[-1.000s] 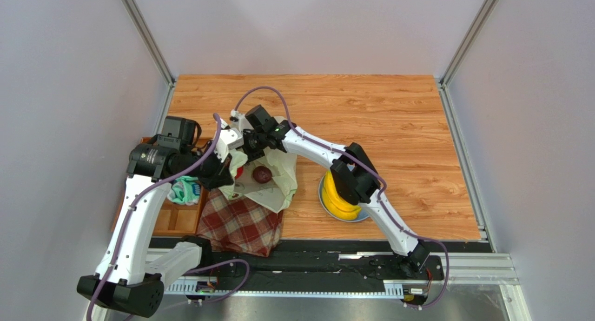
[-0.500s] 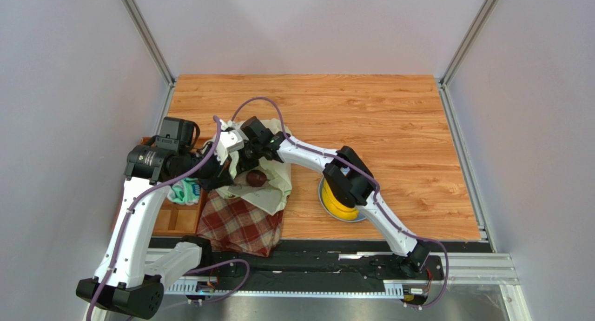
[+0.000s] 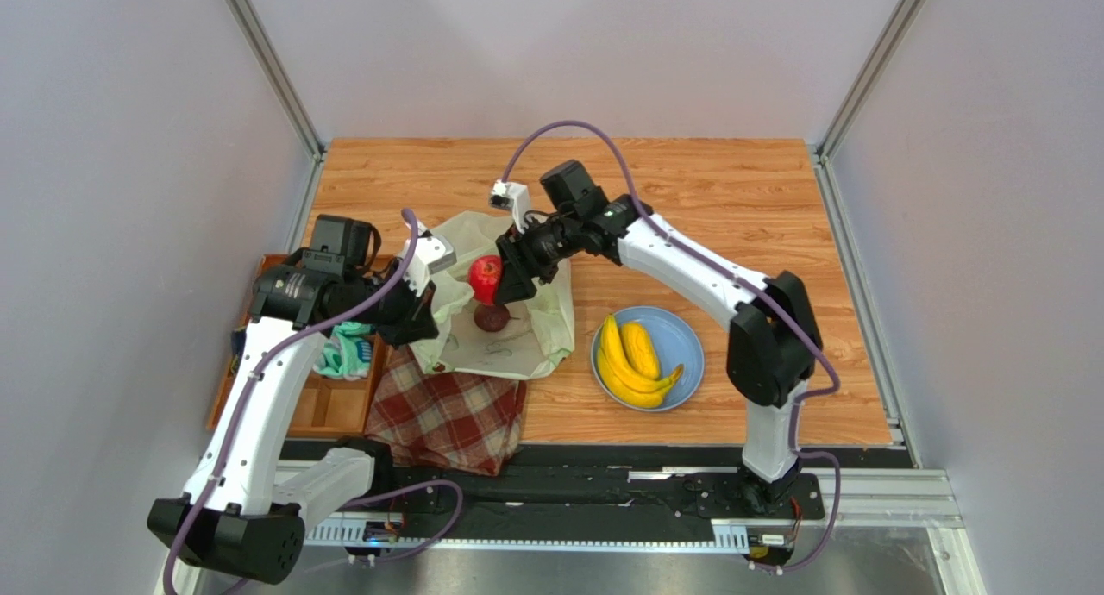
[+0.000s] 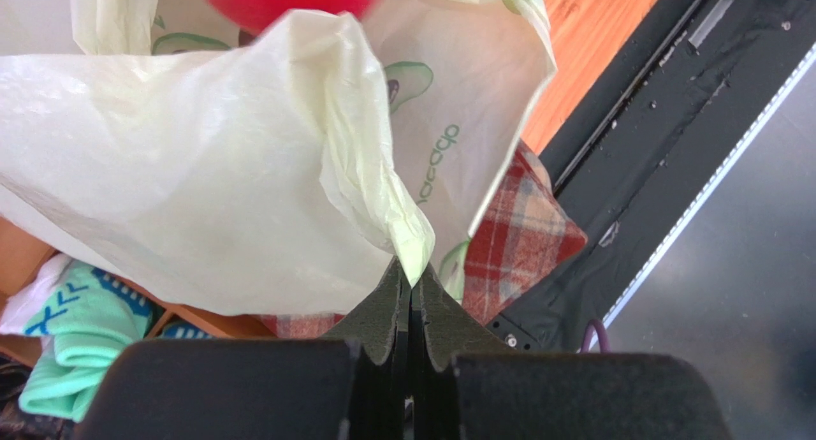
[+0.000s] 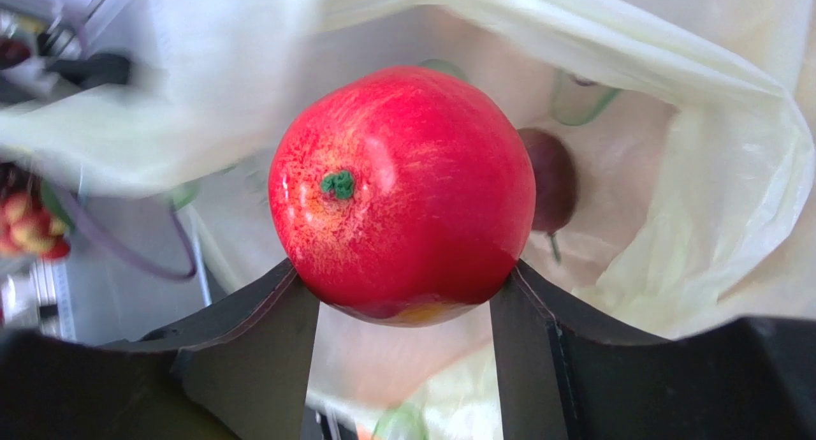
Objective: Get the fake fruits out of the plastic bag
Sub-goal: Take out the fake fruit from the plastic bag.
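Observation:
The pale yellow-green plastic bag lies open left of the table's middle. My right gripper is shut on a red round fruit and holds it above the bag's mouth; the red fruit fills the right wrist view. A dark purple fruit lies inside the bag, also seen in the right wrist view. My left gripper is shut on the bag's edge and holds it up. The yellow banana bunch lies on the blue plate. The green fruit and second red one are hidden.
A red plaid cloth lies under the bag at the near edge. A wooden tray with a teal cloth sits at the left. Grey walls enclose the table on three sides.
My right gripper has pulled back up and to the right out of the bag with the red fruit in it. The blue plate and bananas are now uncovered. The left gripper keeps its hold on the bag.

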`<control>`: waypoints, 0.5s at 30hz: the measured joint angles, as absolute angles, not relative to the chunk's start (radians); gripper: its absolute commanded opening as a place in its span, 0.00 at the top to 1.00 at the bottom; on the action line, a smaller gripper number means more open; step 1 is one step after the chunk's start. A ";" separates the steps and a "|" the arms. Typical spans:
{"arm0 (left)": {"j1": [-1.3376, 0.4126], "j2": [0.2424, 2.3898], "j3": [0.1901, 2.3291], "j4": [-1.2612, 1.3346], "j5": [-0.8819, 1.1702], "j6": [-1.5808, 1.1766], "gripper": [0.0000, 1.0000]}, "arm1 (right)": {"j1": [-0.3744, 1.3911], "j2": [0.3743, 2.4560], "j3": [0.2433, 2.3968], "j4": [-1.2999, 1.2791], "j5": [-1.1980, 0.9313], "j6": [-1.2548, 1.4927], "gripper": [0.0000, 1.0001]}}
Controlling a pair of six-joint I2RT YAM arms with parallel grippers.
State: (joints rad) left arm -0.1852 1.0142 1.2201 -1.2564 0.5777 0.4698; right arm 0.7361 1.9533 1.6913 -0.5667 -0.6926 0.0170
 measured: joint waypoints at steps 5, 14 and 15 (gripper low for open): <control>-0.185 1.093 1.190 -1.161 0.578 0.422 1.00 | 0.707 1.807 1.701 -0.748 -0.778 -0.196 0.80; -0.183 1.102 1.182 -1.028 0.588 0.356 1.00 | 0.368 1.639 1.579 -1.046 -0.565 -0.496 0.78; -0.183 1.089 1.178 -1.022 0.592 0.351 1.00 | 0.327 1.608 1.523 -1.064 -0.524 -0.519 0.78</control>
